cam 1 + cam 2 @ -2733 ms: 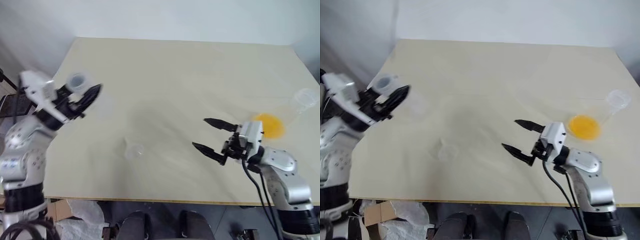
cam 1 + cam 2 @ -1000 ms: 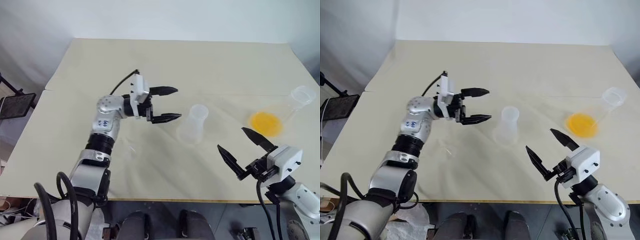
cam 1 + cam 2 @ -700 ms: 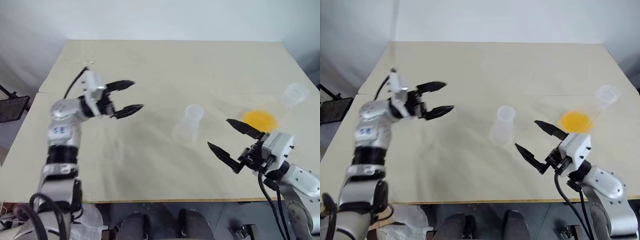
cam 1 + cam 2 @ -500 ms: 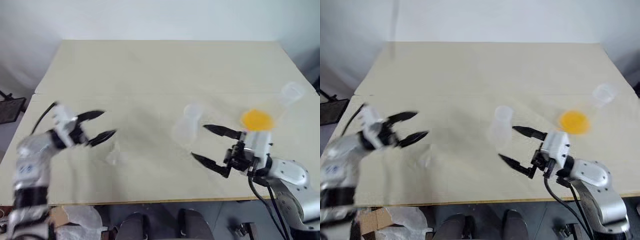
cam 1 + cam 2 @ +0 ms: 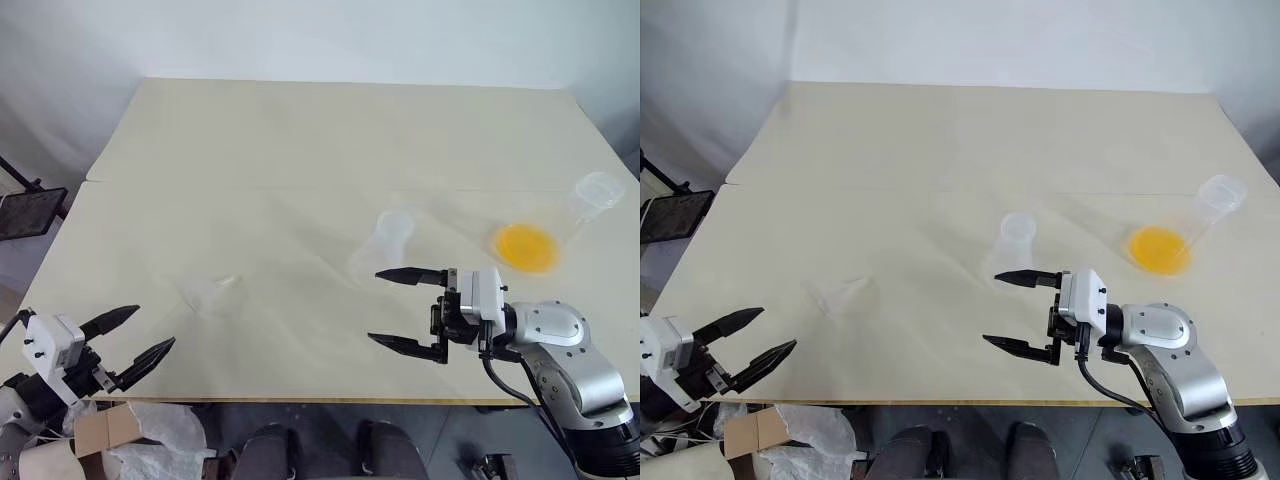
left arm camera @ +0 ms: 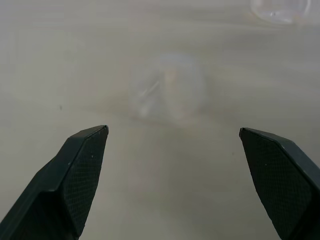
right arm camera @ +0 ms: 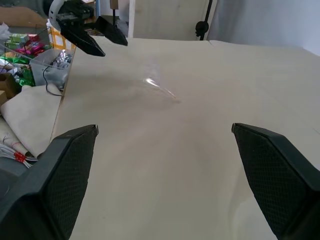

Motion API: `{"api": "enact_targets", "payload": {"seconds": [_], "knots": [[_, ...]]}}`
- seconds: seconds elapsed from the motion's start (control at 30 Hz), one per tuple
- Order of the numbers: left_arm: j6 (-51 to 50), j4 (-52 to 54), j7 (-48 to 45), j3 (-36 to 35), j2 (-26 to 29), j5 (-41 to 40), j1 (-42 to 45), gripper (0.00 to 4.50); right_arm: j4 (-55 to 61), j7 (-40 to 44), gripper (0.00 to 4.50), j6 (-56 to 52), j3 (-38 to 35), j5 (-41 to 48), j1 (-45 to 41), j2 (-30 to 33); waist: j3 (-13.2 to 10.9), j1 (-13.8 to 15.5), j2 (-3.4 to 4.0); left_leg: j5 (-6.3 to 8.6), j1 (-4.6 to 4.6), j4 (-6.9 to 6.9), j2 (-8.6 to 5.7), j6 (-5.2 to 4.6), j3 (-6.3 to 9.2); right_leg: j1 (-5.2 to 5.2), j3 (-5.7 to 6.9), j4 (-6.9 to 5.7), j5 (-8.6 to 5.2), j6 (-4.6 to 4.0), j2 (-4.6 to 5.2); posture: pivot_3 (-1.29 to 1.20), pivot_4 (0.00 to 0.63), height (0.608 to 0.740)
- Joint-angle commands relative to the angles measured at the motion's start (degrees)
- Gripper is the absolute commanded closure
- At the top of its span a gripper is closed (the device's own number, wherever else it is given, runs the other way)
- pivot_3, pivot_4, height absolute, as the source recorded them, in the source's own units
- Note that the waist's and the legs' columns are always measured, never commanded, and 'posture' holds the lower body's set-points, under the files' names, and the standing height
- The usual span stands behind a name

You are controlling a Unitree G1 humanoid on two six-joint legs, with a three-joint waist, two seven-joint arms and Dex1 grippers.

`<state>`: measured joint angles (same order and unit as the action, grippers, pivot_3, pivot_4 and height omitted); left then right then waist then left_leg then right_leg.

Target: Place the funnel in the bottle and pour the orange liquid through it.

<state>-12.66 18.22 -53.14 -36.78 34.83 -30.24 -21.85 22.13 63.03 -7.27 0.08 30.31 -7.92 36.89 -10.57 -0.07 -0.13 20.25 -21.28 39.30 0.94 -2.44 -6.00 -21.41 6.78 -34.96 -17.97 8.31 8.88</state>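
Funnel (image 5: 843, 294) lies on its side left of the upright bottle (image 5: 1014, 247), axis roughly level. Left gripper (image 5: 752, 345) and right gripper (image 5: 1006, 312) both gape wide, empty.

place: lab-like test room | evidence: bare beige table (image 5: 300, 140), plain white wall (image 5: 300, 35), clutter bin (image 7: 50, 62) beside

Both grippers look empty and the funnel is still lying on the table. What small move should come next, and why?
Probably ease the left gripper forward toward the funnel. It lies on its side on the table, apart from the upright bottle, and the left gripper hangs open at the near edge, nearer it than the open right gripper.
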Motion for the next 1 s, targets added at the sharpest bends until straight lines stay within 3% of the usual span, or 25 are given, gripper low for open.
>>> {"api": "enact_targets", "payload": {"seconds": [0.03,0.23,0.43,0.57,0.67,0.83,0.9,1.0], "knots": [[-1.75,2.98,1.35,2.94,-0.31,-1.65,0.55,0.03,-0.01,-0.05,0.00,1.40,-0.41,-0.08,-0.39,-0.50,0.00,-0.05,0.01,0.00,0.00,-0.02,0.00,0.00,-0.02,-0.01,0.02,-0.01,0.00,0.00,-0.01,0.00,0.150,0.740],[-3.02,-0.65,4.16,10.65,-1.20,0.70,6.66,0.03,0.50,-1.74,0.00,1.00,-1.97,-0.35,-0.24,-0.28,0.01,0.03,0.01,0.00,0.00,-0.03,-0.02,-0.01,-0.06,-0.02,0.10,-0.04,0.00,0.00,-0.06,0.00,0.150,0.740],[1.40,-11.78,9.07,16.72,-3.33,7.02,17.68,0.03,2.82,-4.39,0.00,0.32,-3.26,-0.38,2.22,-0.04,0.04,0.11,0.02,0.00,0.00,-0.03,-0.01,-0.01,-0.10,-0.06,0.11,-0.09,0.00,0.00,-0.15,0.00,0.150,0.740],[2.50,-14.19,6.53,19.45,-2.86,6.97,19.78,0.03,4.30,-6.30,0.00,0.49,-4.14,-0.46,4.35,-0.16,0.05,-0.04,0.02,0.00,-0.01,-0.03,-0.01,-0.01,-0.14,-0.09,0.11,-0.09,0.00,0.01,-0.17,0.00,0.150,0.740],[3.18,-14.83,5.77,19.54,-2.65,6.52,19.48,0.64,4.38,-6.97,0.00,0.68,-4.15,-0.79,4.47,-0.41,0.05,-0.16,0.02,0.00,0.00,-0.03,0.03,-0.01,-0.20,-0.10,0.10,-0.08,0.00,0.01,-0.20,0.00,0.150,0.740],[3.94,-14.56,4.23,17.98,-2.19,4.93,17.62,2.18,4.45,-7.68,0.00,0.99,-3.75,-1.24,4.74,-0.69,0.05,-0.04,0.02,0.00,0.01,-0.03,0.05,0.00,-0.21,-0.10,0.08,-0.07,0.00,0.01,-0.20,0.00,0.150,0.740],[3.81,-14.38,4.10,16.66,-1.92,4.02,16.84,2.10,4.55,-7.88,0.00,1.15,-3.62,-1.47,5.00,-0.83,0.05,-0.05,0.02,0.00,0.01,-0.03,0.05,0.00,-0.21,-0.10,0.07,-0.06,0.00,0.01,-0.20,0.00,0.150,0.740],[4.33,-15.19,5.23,14.22,-1.55,3.37,17.42,1.37,4.62,-8.30,0.00,1.21,-3.38,-1.84,5.15,-1.34,0.05,0.04,0.01,0.00,0.01,-0.03,0.06,0.00,-0.19,-0.10,0.07,-0.06,0.00,0.01,-0.19,0.00,0.150,0.740]]}}
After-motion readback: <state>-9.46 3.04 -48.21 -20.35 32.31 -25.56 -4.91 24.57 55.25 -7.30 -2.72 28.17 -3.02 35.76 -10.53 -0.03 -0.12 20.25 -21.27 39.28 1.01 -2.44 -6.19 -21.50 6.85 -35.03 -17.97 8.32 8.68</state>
